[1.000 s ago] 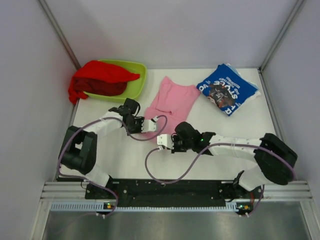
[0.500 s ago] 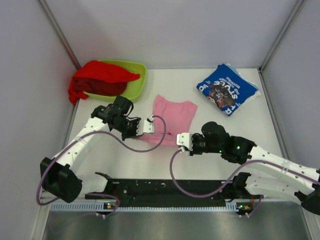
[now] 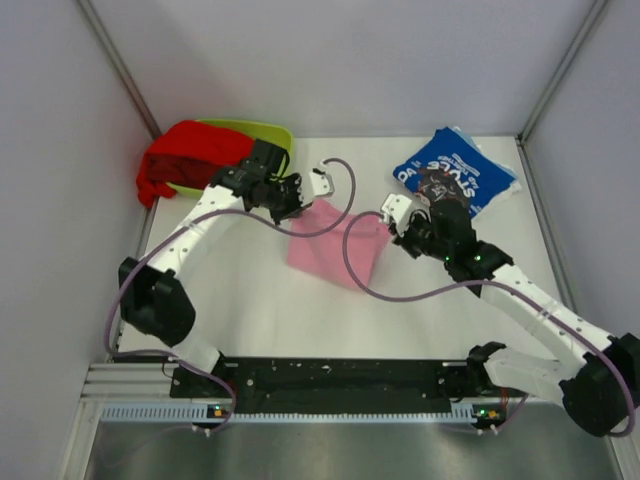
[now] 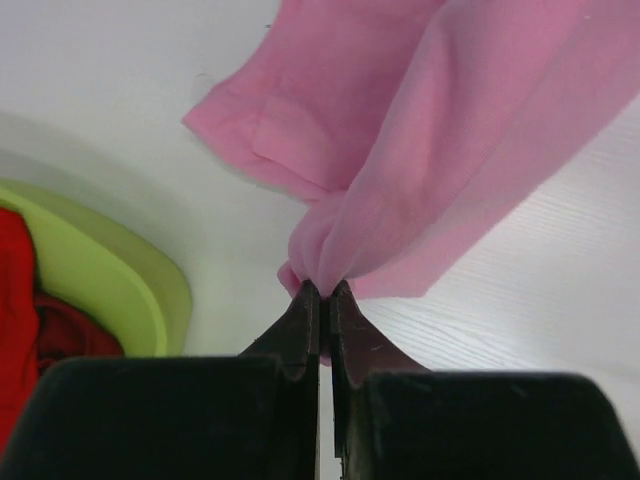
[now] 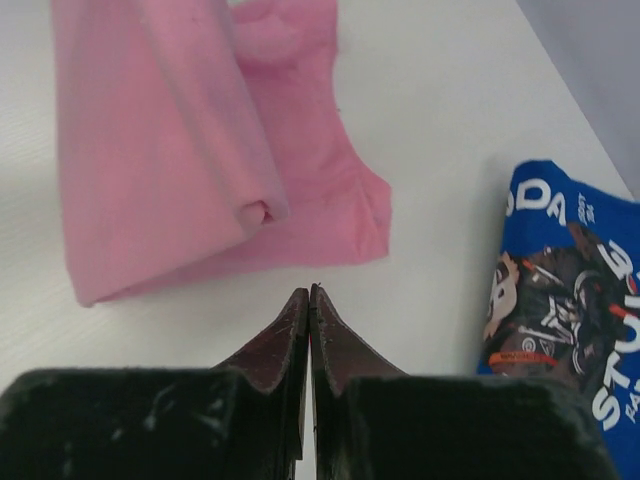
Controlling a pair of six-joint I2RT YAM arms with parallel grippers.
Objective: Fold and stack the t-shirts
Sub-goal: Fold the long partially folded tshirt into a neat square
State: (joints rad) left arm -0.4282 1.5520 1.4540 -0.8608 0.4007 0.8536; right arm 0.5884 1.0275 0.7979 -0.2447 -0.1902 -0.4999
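Observation:
The light pink t-shirt lies folded over in the middle of the table. My left gripper is shut on its far left corner, and the left wrist view shows the cloth bunched at the closed tips. My right gripper is at the shirt's far right corner. In the right wrist view it is shut with the pink cloth lying just ahead of the tips, not touching. The royal blue t-shirt lies folded at the back right. The red t-shirt is heaped in the tray.
A lime-green plastic tray stands at the back left, close to my left arm; its rim shows in the left wrist view. The blue shirt lies right of my right gripper. Grey walls close in the table's sides and back.
Both grippers moved from the shirt's near edge towards the back of the table. The pink shirt's near half was carried over, and it now lies doubled and shorter.

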